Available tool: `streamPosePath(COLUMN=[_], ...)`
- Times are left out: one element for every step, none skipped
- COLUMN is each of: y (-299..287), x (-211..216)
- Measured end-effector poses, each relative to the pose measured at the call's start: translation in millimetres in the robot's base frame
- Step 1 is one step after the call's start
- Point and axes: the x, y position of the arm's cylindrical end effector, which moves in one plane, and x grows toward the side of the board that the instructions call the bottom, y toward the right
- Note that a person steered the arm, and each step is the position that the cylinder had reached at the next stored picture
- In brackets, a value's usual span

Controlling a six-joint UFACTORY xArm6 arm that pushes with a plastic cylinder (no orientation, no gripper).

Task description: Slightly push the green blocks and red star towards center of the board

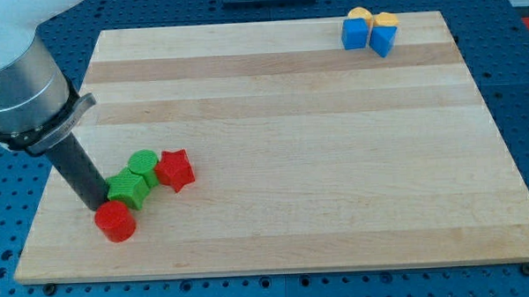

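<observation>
A green star block [127,188], a green cylinder [143,164] and a red star [174,169] sit in a touching row near the board's lower left. A red cylinder [115,222] lies just below the green star. My tip [94,205] rests on the board right against the green star's left side, just above the red cylinder. The dark rod rises up and to the left into the grey arm body.
The wooden board [336,164] fills the view. Two blue blocks [356,33] [382,40] and two orange blocks [385,20] [359,14] cluster at the top right corner. Blue perforated table surrounds the board.
</observation>
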Motion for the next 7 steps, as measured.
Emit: streamPosePath(y=[4, 12, 11, -25, -40, -31, -8], x=[-1, -1, -7, -7, 30, 59, 63])
